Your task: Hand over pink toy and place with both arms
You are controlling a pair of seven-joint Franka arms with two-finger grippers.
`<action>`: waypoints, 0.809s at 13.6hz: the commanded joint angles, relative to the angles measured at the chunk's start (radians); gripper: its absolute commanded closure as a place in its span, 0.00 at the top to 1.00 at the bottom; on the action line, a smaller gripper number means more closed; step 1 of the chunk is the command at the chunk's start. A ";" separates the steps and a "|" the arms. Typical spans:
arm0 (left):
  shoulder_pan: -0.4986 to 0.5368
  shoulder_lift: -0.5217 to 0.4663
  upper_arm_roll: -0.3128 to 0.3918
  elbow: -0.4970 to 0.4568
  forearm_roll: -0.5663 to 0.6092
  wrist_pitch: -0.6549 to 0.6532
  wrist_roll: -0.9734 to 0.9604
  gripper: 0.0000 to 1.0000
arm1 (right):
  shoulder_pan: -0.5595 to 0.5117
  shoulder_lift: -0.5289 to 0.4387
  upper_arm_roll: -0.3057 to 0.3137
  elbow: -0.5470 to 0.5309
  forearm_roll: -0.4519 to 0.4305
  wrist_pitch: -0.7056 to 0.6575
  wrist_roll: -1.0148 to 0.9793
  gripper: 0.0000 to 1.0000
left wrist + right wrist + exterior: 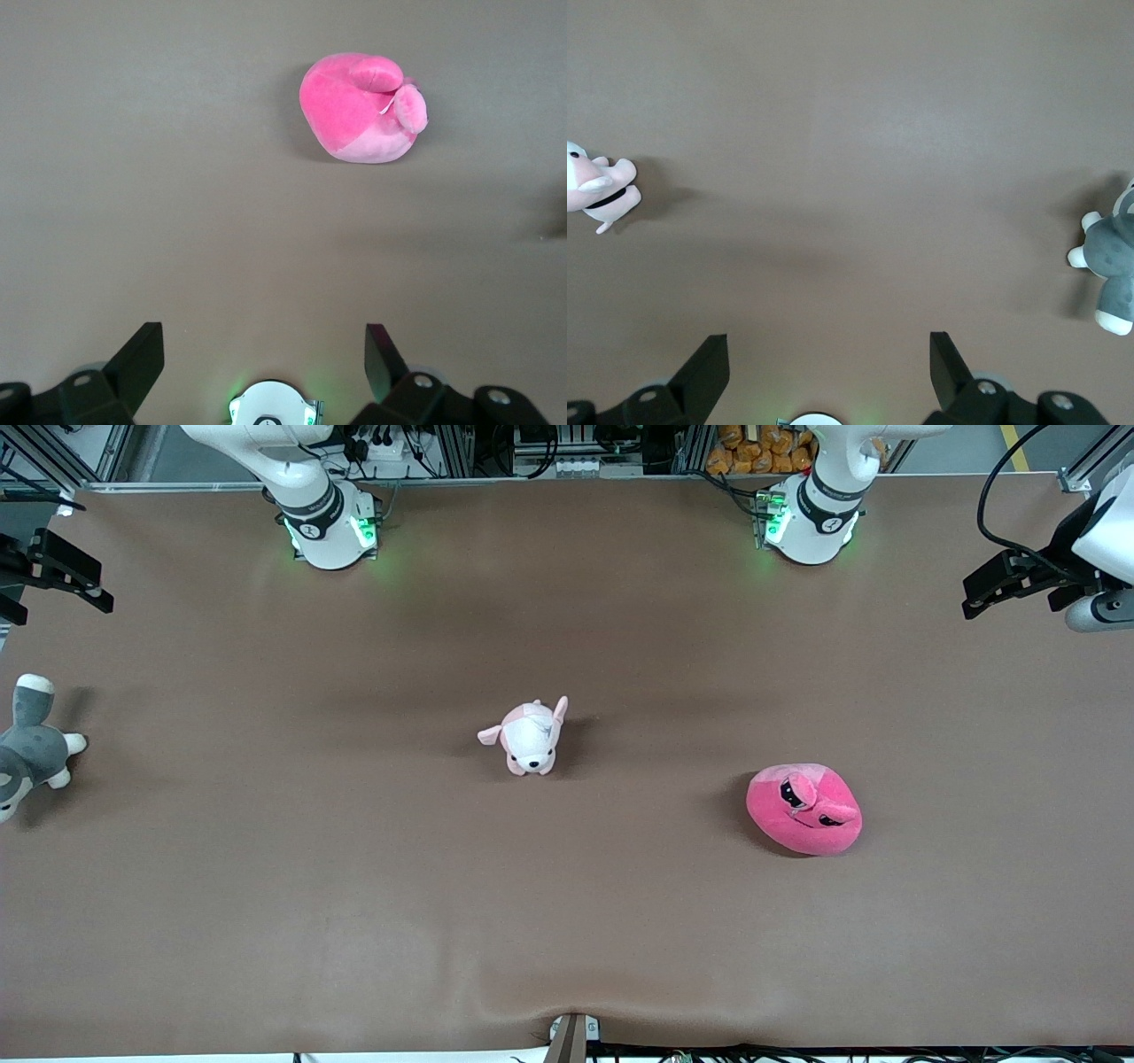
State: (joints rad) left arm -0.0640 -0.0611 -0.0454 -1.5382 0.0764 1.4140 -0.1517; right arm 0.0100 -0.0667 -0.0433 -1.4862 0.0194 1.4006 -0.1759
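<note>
The pink toy (pixel 804 809), a hot-pink blob plush with dark angry eyes, lies on the brown table toward the left arm's end. It also shows in the left wrist view (pixel 359 111), well away from the fingers. My left gripper (pixel 1010 584) (pixel 263 341) hangs open and empty, high over the table's edge at the left arm's end. My right gripper (pixel 62 571) (pixel 828 350) hangs open and empty, high over the edge at the right arm's end. Both arms are apart from the toy.
A small pale pink-and-white puppy plush (pixel 530 737) (pixel 598 190) stands at the table's middle. A grey-and-white plush (pixel 31 748) (pixel 1112 266) lies at the edge at the right arm's end. The arm bases (pixel 328 522) (pixel 811 518) stand along the edge farthest from the front camera.
</note>
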 commanded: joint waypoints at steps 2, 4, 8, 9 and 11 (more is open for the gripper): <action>-0.002 0.030 -0.001 0.027 -0.003 0.000 0.018 1.00 | 0.034 -0.004 -0.007 -0.012 0.016 -0.005 0.004 1.00; -0.002 0.035 -0.002 0.018 -0.003 0.025 0.018 1.00 | 0.041 -0.004 -0.007 -0.011 0.014 -0.006 0.003 1.00; 0.001 0.052 -0.001 0.017 -0.001 0.062 0.018 1.00 | 0.042 0.018 -0.007 -0.006 0.008 0.063 0.001 1.00; 0.003 0.056 -0.001 -0.005 -0.003 0.063 0.014 1.00 | 0.038 0.030 -0.007 -0.006 0.001 0.069 0.001 1.00; 0.018 0.061 0.001 -0.048 -0.001 0.103 0.009 1.00 | 0.031 0.033 -0.010 -0.009 -0.001 0.069 0.003 1.00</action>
State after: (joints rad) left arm -0.0624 -0.0067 -0.0461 -1.5540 0.0764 1.4815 -0.1509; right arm 0.0459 -0.0379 -0.0488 -1.4904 0.0192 1.4605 -0.1757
